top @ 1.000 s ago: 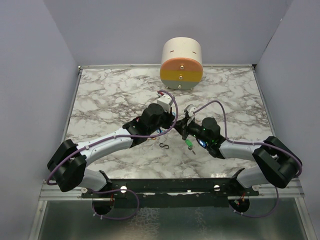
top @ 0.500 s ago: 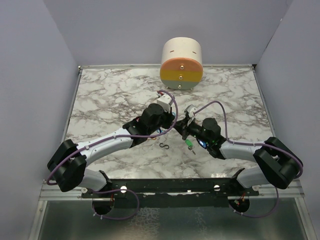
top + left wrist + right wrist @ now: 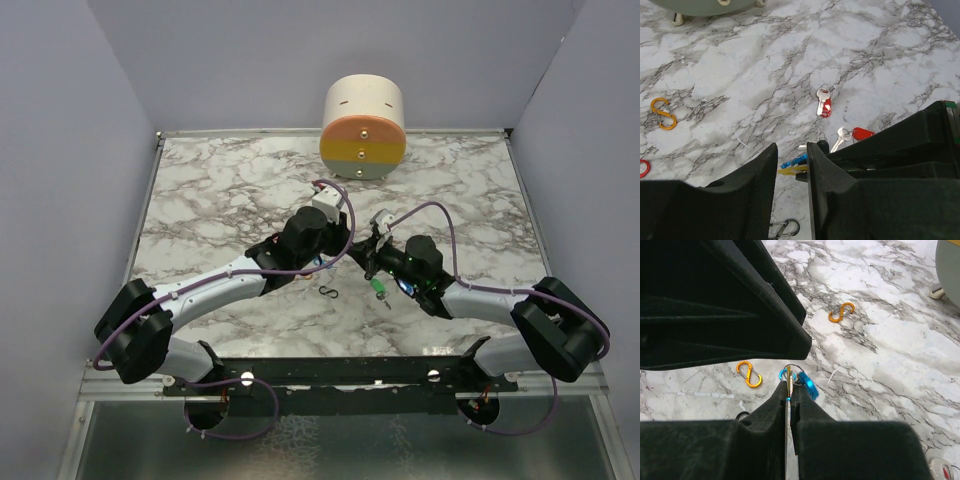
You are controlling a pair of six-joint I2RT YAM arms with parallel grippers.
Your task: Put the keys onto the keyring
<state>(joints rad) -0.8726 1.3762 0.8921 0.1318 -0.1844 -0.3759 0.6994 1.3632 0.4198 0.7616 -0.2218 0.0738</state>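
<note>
1. At the far left of the left wrist view, an orange S-shaped clip point(image 3: 663, 113) lies flat on the marble counter point(image 3: 200, 200). A red ring point(image 3: 642, 167) is cut off by the frame edge nearer the camera
2. The left pincer point(image 3: 792, 147) is released, with its fingers apart and nothing gripped. The blue key point(image 3: 794, 161) and the yellow key point(image 3: 789, 170) show in the gap just past its tips
3. In the top view a black S-clip point(image 3: 328, 291) lies on the counter, just on the near side of where the two pincers meet
4. The right pincer point(image 3: 788, 388) is clenched on the yellow key, which is seen edge-on. The blue key sits just beside its tips, against a thin wire ring point(image 3: 796, 368)
5. A green key point(image 3: 378, 288) lies just beside the right wrist
6. Further right in the left wrist view, one red key point(image 3: 824, 106) and a second red key point(image 3: 860, 133) lie loose on the counter, apart from the ring
</note>
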